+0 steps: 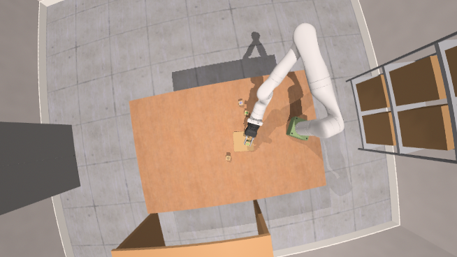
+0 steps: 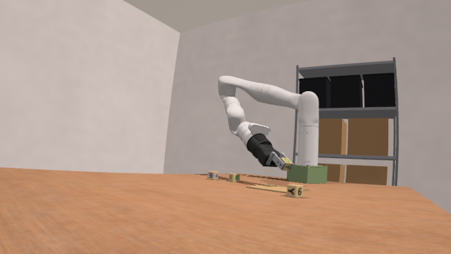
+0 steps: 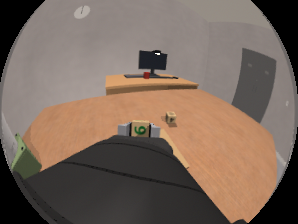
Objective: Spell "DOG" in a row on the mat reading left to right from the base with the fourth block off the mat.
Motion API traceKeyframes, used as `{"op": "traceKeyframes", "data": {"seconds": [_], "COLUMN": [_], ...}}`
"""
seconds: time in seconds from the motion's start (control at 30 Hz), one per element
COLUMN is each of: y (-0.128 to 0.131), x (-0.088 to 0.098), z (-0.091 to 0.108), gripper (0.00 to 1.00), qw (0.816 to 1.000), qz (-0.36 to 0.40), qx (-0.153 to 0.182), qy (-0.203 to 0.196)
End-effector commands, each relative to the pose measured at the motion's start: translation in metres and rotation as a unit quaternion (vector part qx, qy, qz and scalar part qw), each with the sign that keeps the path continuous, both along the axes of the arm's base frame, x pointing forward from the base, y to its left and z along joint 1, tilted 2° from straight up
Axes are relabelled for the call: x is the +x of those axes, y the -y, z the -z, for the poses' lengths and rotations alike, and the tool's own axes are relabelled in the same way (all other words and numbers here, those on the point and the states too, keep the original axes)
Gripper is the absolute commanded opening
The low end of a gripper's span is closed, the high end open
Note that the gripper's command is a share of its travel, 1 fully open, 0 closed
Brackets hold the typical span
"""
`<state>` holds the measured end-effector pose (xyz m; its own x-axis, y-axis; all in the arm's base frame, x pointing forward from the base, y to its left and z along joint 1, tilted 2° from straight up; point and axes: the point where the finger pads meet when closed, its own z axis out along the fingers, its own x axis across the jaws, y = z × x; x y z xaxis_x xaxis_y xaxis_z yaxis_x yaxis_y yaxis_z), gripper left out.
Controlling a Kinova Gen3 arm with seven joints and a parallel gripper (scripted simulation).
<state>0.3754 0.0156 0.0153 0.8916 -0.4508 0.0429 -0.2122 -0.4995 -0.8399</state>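
Fingers (image 2: 277, 159) clamped on a block (image 2: 286, 162) w/ green letter, prob. the O, held tilted above the mat (image 1: 239, 144); gripper (image 1: 248, 142) pitched obliquely, wrist well off vertical. Below: mat lying flat on table (image 1: 182, 174), near the green arm base (image 1: 291, 126); no blocks visible on it. Off the mat: one block (image 1: 228, 157) just beside the mat's corner, two more (image 1: 241, 102) (image 1: 246, 112) farther along the table, well apart from the mat; letters on these not legible enough to assign D/G. Step in hand, as judged: reorienting/carrying first block for placement. Next move calls for levelling the wrist, turning letter upright as read from base, lowering block flat mid-mat w/ room either side for neighbours, then release.
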Motion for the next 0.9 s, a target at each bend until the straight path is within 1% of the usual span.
{"op": "traceKeyframes", "data": {"seconds": [0.0, 0.23, 0.37, 0.67, 0.73, 0.87], "y": [0.000, 0.000, 0.001, 0.001, 0.001, 0.001], "x": [0.000, 0.000, 0.000, 0.001, 0.001, 0.002], "z": [0.000, 0.001, 0.004, 0.028, 0.028, 0.040], "gripper": [0.57, 0.57, 0.57, 0.57, 0.57, 0.57], "qw": [1.000, 1.000, 1.000, 1.000, 1.000, 1.000], "qz": [0.004, 0.004, 0.004, 0.004, 0.004, 0.004], "qx": [0.006, 0.006, 0.006, 0.006, 0.006, 0.006], "qy": [0.000, 0.000, 0.000, 0.000, 0.000, 0.000]}}
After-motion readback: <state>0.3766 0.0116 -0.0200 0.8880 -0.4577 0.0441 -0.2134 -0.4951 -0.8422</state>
